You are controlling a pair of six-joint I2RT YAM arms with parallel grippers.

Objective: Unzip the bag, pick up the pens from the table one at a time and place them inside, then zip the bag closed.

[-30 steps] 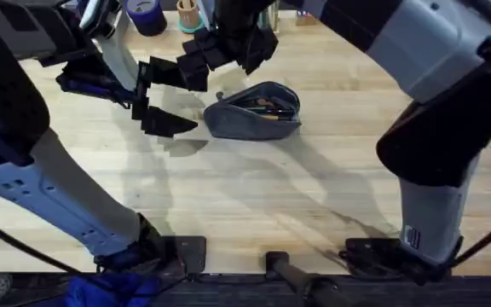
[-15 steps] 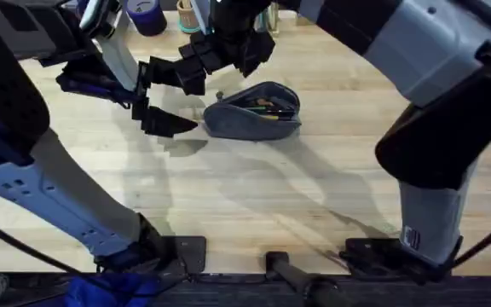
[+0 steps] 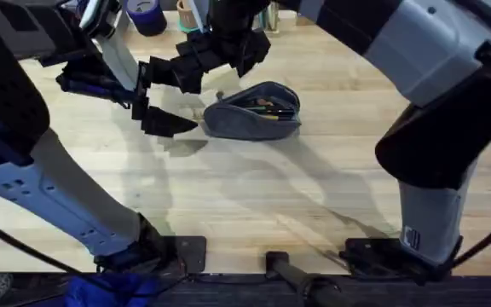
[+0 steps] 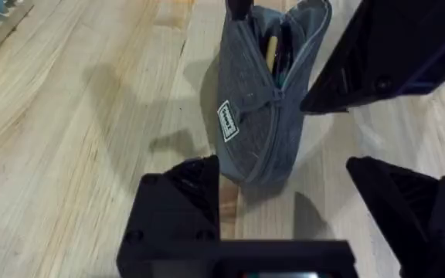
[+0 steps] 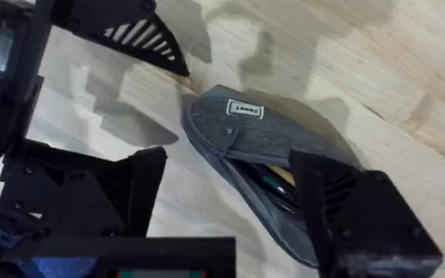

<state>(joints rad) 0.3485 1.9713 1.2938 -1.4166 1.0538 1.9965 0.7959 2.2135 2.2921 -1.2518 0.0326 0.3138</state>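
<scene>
Near edge of the table [image 3: 254, 196]: bare pale planks, both arm bases sitting along it. Moving up the worktop — left gripper [image 3: 147, 107] sits left of centre, low over the wood, jaws spread wide w/ nothing between them. Left wrist cam confirms: fingers [image 4: 180, 201] parted wide, pouch end just beyond them, not touching.

Next, the bag [image 3: 254, 109] — blue-grey pouch, roughly mid-table toward the far edge, lying lengthwise w/ its narrow end pointing at the left gripper. Zip is open; the mouth gapes along the top. A white label shows on its side in the left wrist view [image 4: 228, 121]. Inside, the pens [image 3: 267, 106] — yellow barrel and darker shafts visible thru the opening, also seen in the left wrist shot [image 4: 273, 50] and the right wrist shot [image 5: 273, 181]. Can't tell exactly how many are in there.

Right gripper [image 3: 220, 55] hangs just past the bag's left end, toward the far edge, raised above the pouch. Jaws apart, empty — right wrist cam shows its fingers [image 5: 346, 212] well separated w/ the open bag [image 5: 261, 143] below and between them, no contact.

Far edge: a blue cup [image 3: 146, 13] and a holder w/ wooden sticks [image 3: 189, 14].
</scene>
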